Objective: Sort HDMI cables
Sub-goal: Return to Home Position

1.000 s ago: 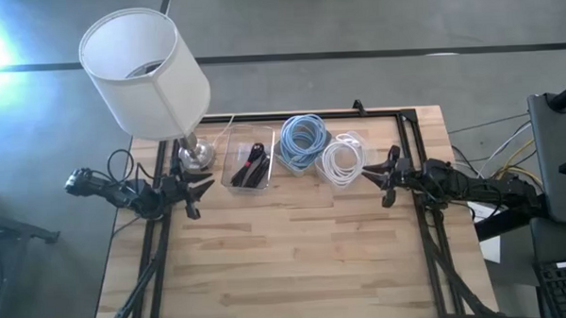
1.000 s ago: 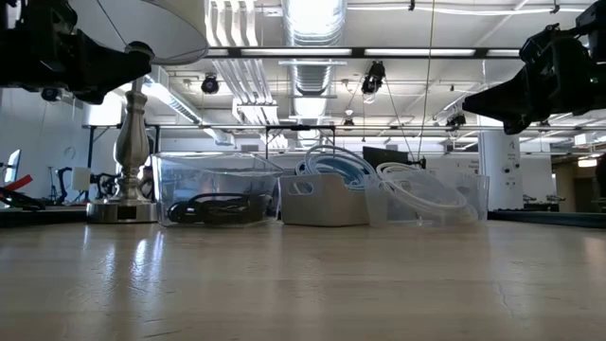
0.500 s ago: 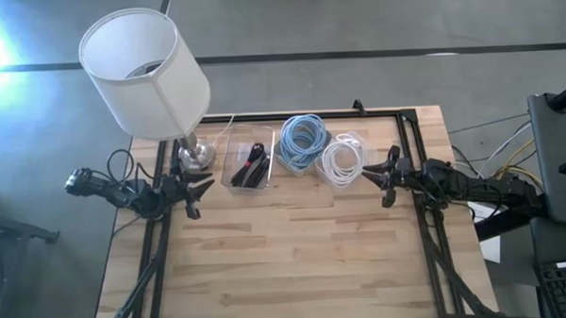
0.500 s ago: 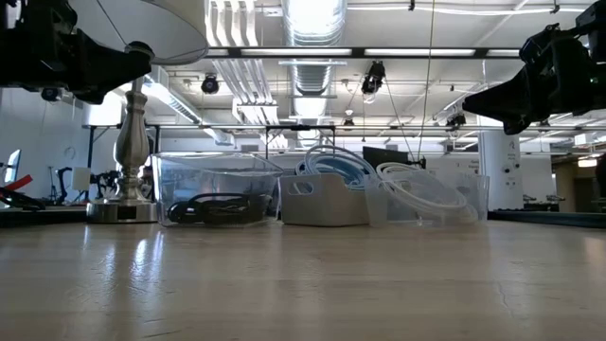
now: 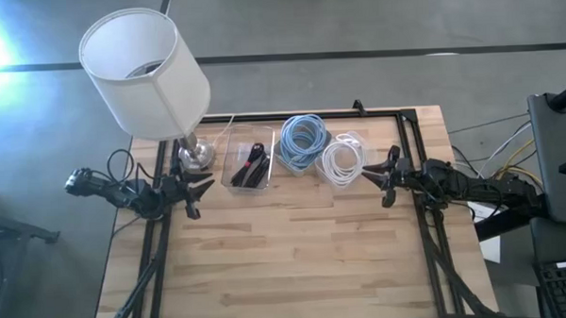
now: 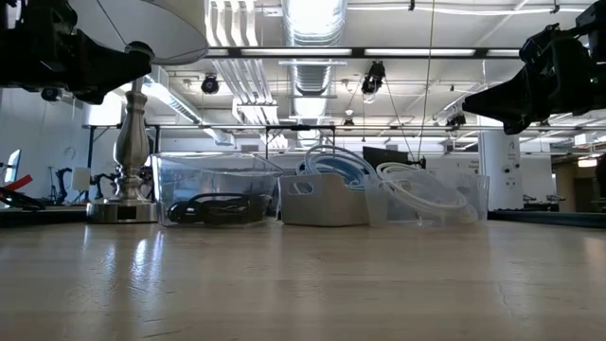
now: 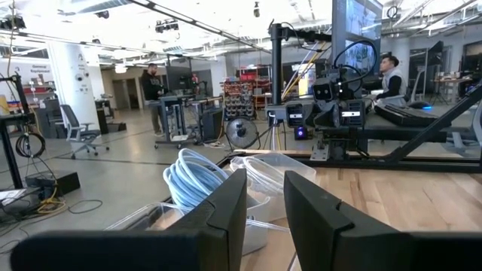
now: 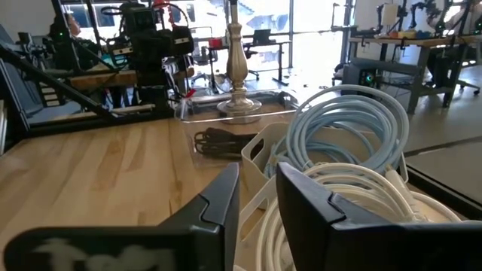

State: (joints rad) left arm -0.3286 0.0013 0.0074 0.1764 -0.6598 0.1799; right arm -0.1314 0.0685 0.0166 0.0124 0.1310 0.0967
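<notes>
Three tubs stand in a row on the far half of the table. A clear tub holds a thin black tied bundle [image 5: 252,163] [image 6: 216,206] [image 8: 222,141]. Light blue coils [image 5: 303,139] [image 6: 331,163] [image 7: 192,177] [image 8: 346,135] stick up out of the middle tub. White coils [image 5: 343,161] [image 6: 421,194] [image 8: 354,203] fill the clear tub on the right. My left gripper [image 5: 207,188] [image 7: 265,211] hovers open above the table's left edge, pointing at the tubs. My right gripper [image 5: 376,177] [image 8: 257,196] hovers open just right of the white coils. Neither touches anything.
A lamp with a white shade [image 5: 148,74] stands on its metal base [image 5: 196,154] [image 6: 128,204] at the far left corner, beside the clear tub. Bare wood [image 5: 296,253] covers the near half of the table. People [image 7: 154,83] are in the room beyond.
</notes>
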